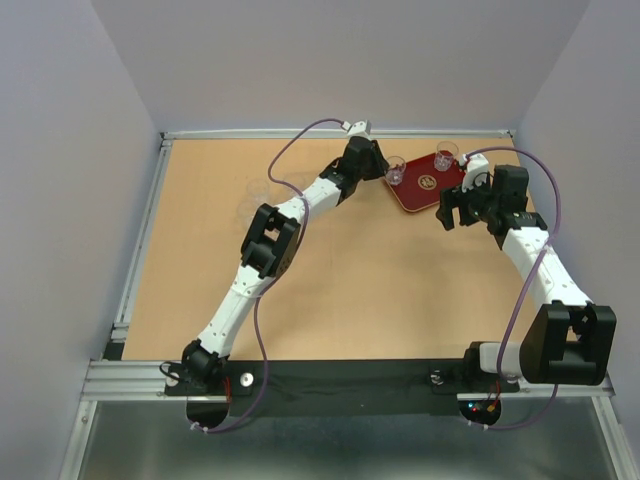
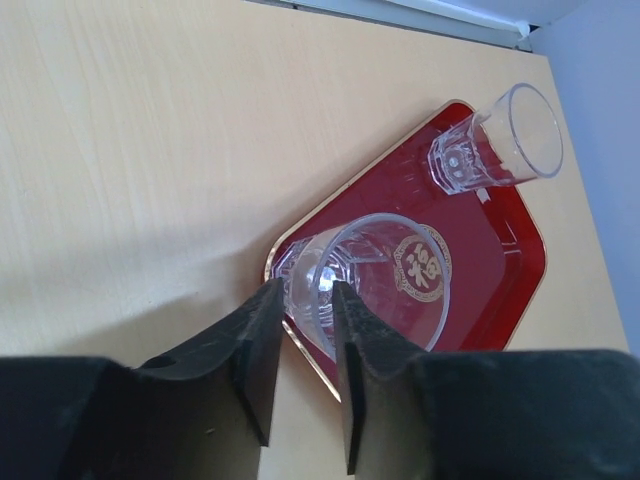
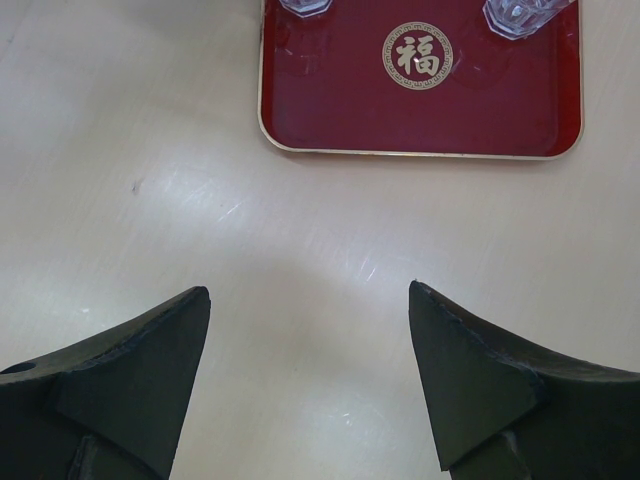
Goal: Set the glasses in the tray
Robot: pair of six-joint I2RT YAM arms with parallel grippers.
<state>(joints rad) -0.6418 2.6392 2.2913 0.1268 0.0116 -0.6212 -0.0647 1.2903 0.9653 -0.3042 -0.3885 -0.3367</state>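
The dark-red tray (image 1: 415,196) lies at the far right of the table, with a pale emblem at its centre. Two clear glasses stand in it: one (image 1: 395,172) at its left corner, one (image 1: 446,155) at its far corner. In the left wrist view my left gripper (image 2: 305,286) straddles the near wall of the left-corner glass (image 2: 380,290). Its fingers stand a little apart, with a gap beside the wall. The other glass (image 2: 495,140) stands further along the tray (image 2: 495,265). My right gripper (image 1: 456,212) hovers open and holding nothing just short of the tray (image 3: 330,100).
Faint outlines of more clear glasses (image 1: 258,190) show on the wooden table left of the left arm. A metal frame borders the table, with grey walls close behind and beside it. Bare table lies under the right gripper (image 3: 310,300).
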